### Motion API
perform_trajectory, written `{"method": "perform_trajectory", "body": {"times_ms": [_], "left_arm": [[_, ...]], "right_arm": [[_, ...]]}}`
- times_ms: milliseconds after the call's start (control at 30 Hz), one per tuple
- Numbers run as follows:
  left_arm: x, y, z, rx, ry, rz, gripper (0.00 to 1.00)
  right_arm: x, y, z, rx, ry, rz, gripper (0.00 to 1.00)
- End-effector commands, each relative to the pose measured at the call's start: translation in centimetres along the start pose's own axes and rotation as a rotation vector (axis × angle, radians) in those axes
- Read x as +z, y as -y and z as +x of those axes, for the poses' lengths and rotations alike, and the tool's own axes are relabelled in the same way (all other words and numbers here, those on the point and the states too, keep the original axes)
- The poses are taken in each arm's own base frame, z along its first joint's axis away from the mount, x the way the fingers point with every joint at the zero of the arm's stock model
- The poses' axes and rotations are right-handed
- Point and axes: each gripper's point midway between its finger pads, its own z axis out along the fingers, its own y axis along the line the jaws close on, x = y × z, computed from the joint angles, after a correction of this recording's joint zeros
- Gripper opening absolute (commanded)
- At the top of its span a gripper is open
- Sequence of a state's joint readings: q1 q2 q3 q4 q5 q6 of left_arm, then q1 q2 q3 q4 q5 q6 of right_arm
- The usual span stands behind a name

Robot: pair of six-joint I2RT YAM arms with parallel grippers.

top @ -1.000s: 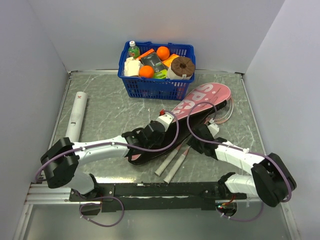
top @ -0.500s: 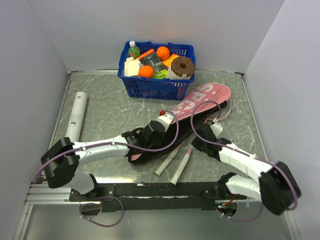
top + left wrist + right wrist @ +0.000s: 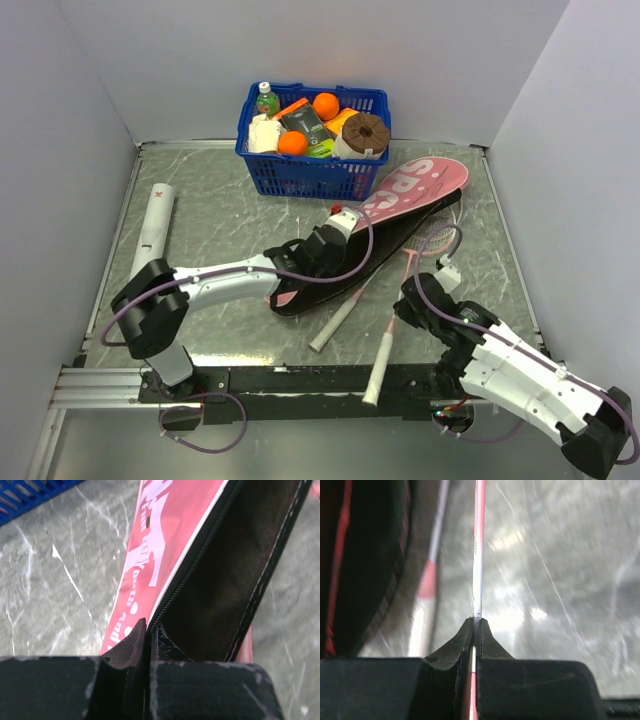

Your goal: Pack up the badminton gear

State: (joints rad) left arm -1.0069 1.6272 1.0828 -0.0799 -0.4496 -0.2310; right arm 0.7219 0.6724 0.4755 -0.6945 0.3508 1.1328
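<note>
Whereas half a second ago the pink "SPORT" cover [image 3: 415, 188] lay lower on the table [image 3: 220, 215], its head end now sits nearer the blue basket [image 3: 300, 176], carried by a left arm [image 3: 215, 282] stretched farther out. The right arm [image 3: 520, 370] has drawn back toward the near edge. The held racket [image 3: 376, 372] has come with it, so its handle now crosses the base rail [image 3: 300, 380].

- White tube [image 3: 152, 230]: lies lengthwise by the left wall, its near end right beside the left arm's elbow.
- Left gripper [image 3: 148, 626]: the arm reaches diagonally to mid-table. The fingers are pinched tight on the cover's black zipper edge, and the mouth gapes so the dark lining shows.
- Cover: racket-shaped, pink with white lettering and black trim, unzipped along one side. It runs diagonally from mid-table to the basket's right corner.
- Free racket [image 3: 335, 328]: its white-and-pink handle rests on the table, sticking out from the cover's near end, beside the held racket.
- Held racket: thin pink-and-white shaft and white handle, with its head just beside the cover's right edge.
- Right gripper [image 3: 476, 624]: the arm is folded low at the near right. The fingers are clamped on the shaft, one on each side.
</note>
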Motion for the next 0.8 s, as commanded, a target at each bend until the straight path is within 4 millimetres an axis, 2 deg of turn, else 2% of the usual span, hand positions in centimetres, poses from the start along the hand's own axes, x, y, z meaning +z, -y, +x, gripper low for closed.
{"method": "perform_trajectory", "body": {"times_ms": [0,200,267,300,367,500,533,667,733,767], "left_arm": [[1.2,-0.6,-3.4,-0.066,0.066,-0.026,0.01],[1.6,-0.7,-3.1,-0.088,0.069,-0.008,0.01],[1.3,-0.7,-2.7,-0.098,0.066,0.002,0.01],[1.2,-0.7,-2.4,-0.101,0.062,0.008,0.01],[0.9,-0.8,-1.7,-0.109,0.051,0.012,0.01],[0.4,-0.7,-0.9,-0.132,0.062,0.031,0.01],[0.4,-0.8,-0.3,-0.134,0.052,0.032,0.01],[0.1,-0.6,0.4,-0.136,0.040,0.048,0.01],[-0.1,-0.4,0.6,-0.132,0.035,0.052,0.01],[-0.3,-0.5,0.5,-0.129,0.041,0.046,0.01]], "right_arm": [[-2.0,1.5,1.6,-0.017,-0.050,0.036,0.00],[-1.0,2.2,6.5,-0.067,-0.186,0.035,0.00],[-0.6,2.1,6.9,-0.069,-0.194,0.043,0.00],[-0.4,2.4,7.2,-0.079,-0.199,0.065,0.04],[-0.2,2.2,7.2,-0.081,-0.195,0.069,0.17],[0.2,1.7,7.1,-0.097,-0.189,0.079,0.33],[0.2,1.7,6.9,-0.102,-0.182,0.088,0.43],[-0.1,0.8,5.7,-0.116,-0.142,0.102,0.54],[-0.1,1.3,4.7,-0.122,-0.101,0.134,0.57],[0.1,1.4,3.7,-0.111,-0.058,0.150,0.58]]}}
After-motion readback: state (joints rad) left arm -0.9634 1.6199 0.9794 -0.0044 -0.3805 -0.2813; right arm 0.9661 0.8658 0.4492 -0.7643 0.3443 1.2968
